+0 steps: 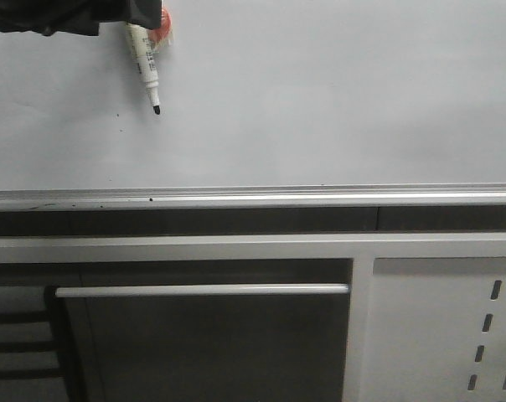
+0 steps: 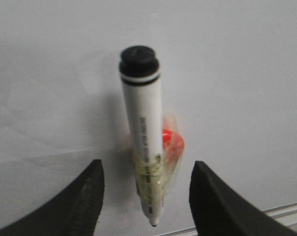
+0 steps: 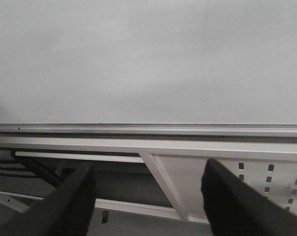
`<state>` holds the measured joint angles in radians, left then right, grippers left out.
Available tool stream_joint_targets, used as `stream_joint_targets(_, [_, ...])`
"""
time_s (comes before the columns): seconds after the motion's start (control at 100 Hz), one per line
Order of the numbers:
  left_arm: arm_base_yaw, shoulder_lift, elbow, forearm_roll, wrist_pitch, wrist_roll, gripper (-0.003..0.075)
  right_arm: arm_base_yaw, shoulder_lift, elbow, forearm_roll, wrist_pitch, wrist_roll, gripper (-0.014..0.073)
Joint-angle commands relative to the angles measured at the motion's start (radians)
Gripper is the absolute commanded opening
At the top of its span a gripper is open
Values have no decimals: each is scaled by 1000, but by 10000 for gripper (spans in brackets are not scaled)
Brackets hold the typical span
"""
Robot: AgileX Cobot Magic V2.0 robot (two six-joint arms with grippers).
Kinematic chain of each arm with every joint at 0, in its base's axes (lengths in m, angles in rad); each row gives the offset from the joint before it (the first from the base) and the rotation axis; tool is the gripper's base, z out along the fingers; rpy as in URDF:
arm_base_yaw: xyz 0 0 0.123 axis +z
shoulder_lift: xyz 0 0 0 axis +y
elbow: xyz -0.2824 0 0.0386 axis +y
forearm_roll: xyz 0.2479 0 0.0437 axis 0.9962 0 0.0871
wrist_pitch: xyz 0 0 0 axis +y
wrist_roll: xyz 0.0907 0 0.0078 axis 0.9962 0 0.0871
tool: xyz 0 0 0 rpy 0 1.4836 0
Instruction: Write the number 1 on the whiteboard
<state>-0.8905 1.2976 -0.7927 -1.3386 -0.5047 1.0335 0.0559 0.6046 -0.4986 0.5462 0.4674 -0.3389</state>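
Carries the marker (image 1: 144,59) on the left gripper (image 2: 147,164), yet not by squeezing: fingers spread wide, touching the barrel on neither side as far as visible. Seems fixed instead with clear tape (image 2: 148,177) and an orange piece (image 2: 172,142) behind it, probably so that the pen keeps one firm angle during writing and needs no clamping force.

Points the black tip down and slightly to the right, in front of the whiteboard (image 1: 320,100), toward its left part and well above the silver bottom rail (image 1: 320,199). Cannot tell whether the tip touches the surface or hangs just off it.

No number 1 to be found anywhere on the board; only tiny dark specks near the tip and along the rail. Judged therefore as the very start: tip placed high, leaving free room below for one downward stroke.

Keeps the right gripper (image 3: 148,169) released too, fingers far apart and holding nothing, back away from the board and rail and facing the grey slotted panel (image 1: 437,335). Probably parked there to stay out of the writing arm's way.
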Motion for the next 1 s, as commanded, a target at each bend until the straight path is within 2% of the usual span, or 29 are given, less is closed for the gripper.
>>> stream_joint_targets(0.0, [18,-22,-36,81,-25,-62,368,-6,7,-35,17,-67,-8,416])
stream_joint_targets(0.13, [49,-20,-36,137,31,-138,367,-6,7,-35,17,-67,-8,416])
stream_joint_targets(0.57, [59,24,-36,145,32,-155,360,-6,7,-35,17,-67,-8,416])
stream_joint_targets(0.68, [59,26,-36,147,26,-155,272,-6,7,-35,17,-67,-8,416])
stream_joint_targets(0.87, [59,26,-36,155,8,-155,48,-6,7,-35,17,-67,-8,416])
stream_joint_targets(0.94, [59,26,-36,155,18,-155,-12,-6,7,-35,17,-67,-8,416])
stream_joint_targets(0.99, [59,26,-36,155,18,-155,-20,-6,7,-35,17,-67,-8,416])
